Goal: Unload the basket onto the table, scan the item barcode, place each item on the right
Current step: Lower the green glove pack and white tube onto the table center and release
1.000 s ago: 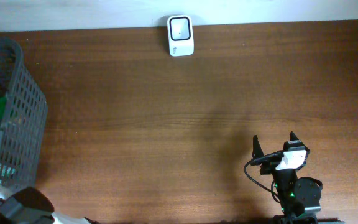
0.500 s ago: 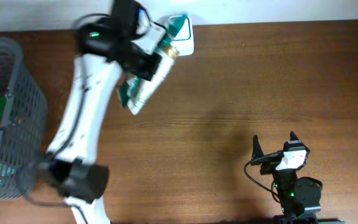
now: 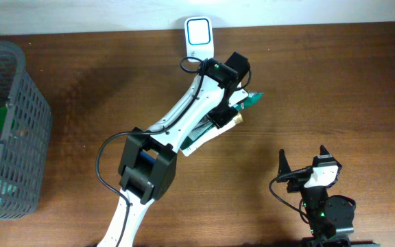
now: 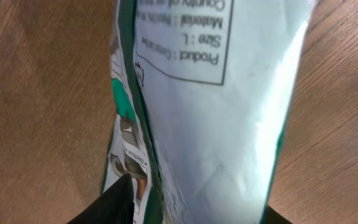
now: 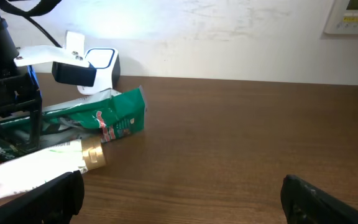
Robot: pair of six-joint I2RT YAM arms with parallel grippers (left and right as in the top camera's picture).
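Observation:
The item, a flat white and green packet [image 3: 201, 137] with a printed label, lies slanted on the brown table, a little below the white barcode scanner [image 3: 199, 31] at the far edge. My left gripper [image 3: 226, 110] is right over it. In the left wrist view the packet [image 4: 216, 124] fills the frame, and the left gripper [image 4: 197, 196] stands open, one dark finger on each side. The right wrist view shows the packet [image 5: 98, 118] resting on the wood in front of the scanner [image 5: 101, 65]. My right gripper [image 3: 302, 152] stays open near the front edge, holding nothing [image 5: 179, 186].
A dark grey mesh basket [image 3: 12, 137] with a few other items stands at the left edge of the table. A pale wall runs behind the scanner. Bare wood lies between the packet and the right arm.
The left arm has carried the packet from in front of the scanner down and right onto the table, and its jaws have widened. The right arm has not moved.

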